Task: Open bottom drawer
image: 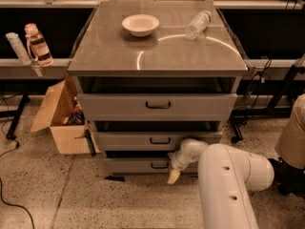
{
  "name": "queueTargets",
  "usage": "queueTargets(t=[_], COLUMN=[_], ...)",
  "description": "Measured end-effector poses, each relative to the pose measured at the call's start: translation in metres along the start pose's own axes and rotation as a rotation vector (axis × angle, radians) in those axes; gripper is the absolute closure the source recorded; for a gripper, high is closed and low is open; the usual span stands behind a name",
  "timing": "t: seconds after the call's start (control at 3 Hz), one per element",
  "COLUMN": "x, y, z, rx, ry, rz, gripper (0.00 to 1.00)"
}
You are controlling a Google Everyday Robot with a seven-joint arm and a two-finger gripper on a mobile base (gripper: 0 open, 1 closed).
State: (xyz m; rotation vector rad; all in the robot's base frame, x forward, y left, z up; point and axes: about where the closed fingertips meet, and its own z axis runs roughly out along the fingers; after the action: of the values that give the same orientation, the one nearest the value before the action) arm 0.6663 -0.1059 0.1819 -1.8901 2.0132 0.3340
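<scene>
The bottom drawer (pixel 136 165) is the lowest and narrowest grey front of the cabinet, just above the floor. Its small black handle (pixel 159 165) sits at the centre. My gripper (pixel 173 175) is at the end of the white arm (pixel 228 185), low down, just right of and slightly below that handle, close against the drawer front. Whether it touches the handle is hidden by the wrist. The mid-sized drawer (pixel 157 140) and the large top drawer (pixel 157 106) are above it.
A white bowl (pixel 140 24) and a lying plastic bottle (pixel 197 24) are on the cabinet top (pixel 157 56). An open cardboard box (pixel 59 116) stands on the floor to the left. Bottles (pixel 37 44) sit on the left shelf. A tan object (pixel 293 132) is at the right.
</scene>
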Motion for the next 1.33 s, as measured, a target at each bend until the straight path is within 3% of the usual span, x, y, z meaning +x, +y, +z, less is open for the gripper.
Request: queueTargets(t=[1.0,1.33], x=[0.0,-0.0002], y=[0.0,0.0002], z=[0.0001,-0.0002], rx=[0.0,0.0], ry=[0.0,0.0], rz=[0.0,0.0], gripper=[0.86,1.0])
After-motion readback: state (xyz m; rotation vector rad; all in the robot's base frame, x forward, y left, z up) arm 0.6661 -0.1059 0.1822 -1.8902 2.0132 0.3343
